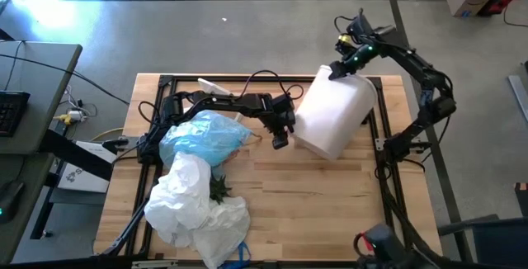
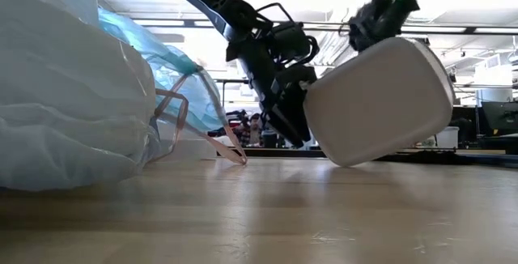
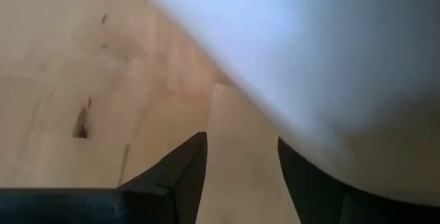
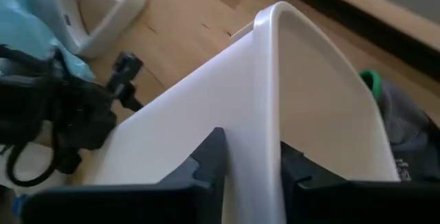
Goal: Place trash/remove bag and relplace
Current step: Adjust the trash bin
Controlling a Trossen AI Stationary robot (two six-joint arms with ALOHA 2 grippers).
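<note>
The white bin [image 1: 334,112] is tilted at the table's far right, its open end toward the far edge and its base [image 2: 380,102] facing the low view. My right gripper [image 1: 342,69] is shut on its rim. My left gripper [image 1: 280,134] stands open right beside the bin's base end, with bare wood between its fingers [image 3: 179,176]. The light-blue bag [image 1: 202,135] lies crumpled on the table's left half, under the left arm. The trash is in view. My right gripper pinches the bin's rim wall [image 4: 269,138], one finger inside the bin and one outside. The fingers slant down from the far right side. The bin hangs tilted below them with its lower corner [image 2: 348,160] down at the table; whether it rests there I cannot tell. My left gripper has one finger [image 3: 306,183] close under the bin's white wall [image 3: 330,80]; I cannot tell whether it touches.
A heap of white plastic bags [image 1: 194,207] fills the near left, with a small green plant [image 1: 219,189] beside it. A white plastic frame [image 4: 103,4] lies at the far side. Bare wood [image 1: 313,203] stretches across the near right.
</note>
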